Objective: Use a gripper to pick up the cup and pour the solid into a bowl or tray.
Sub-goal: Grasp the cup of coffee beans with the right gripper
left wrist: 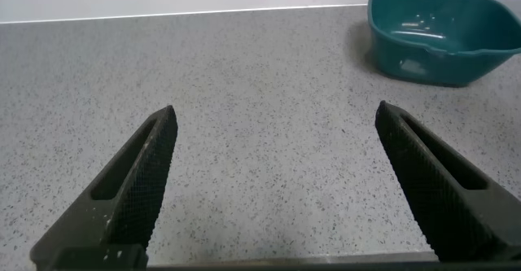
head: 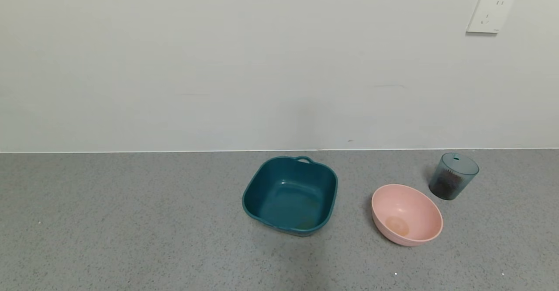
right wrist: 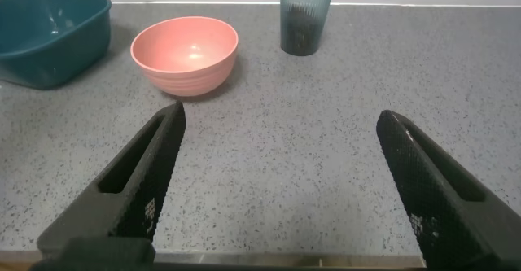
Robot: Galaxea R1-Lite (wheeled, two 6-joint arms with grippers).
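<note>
The ribbed blue-grey cup is seen upright near the wall on the right of the grey countertop, with the dark bean-like solid filling its lower part. Just beside it, nearer the robot, the pink bowl is set, and the teal square basin lies further left, empty. Nothing is grasped yet: the right gripper and the left gripper are held well above the countertop with fingers spread wide. The reach is judged still to come; the right gripper would have to be advanced past the pink bowl to straddle the cup.
</note>
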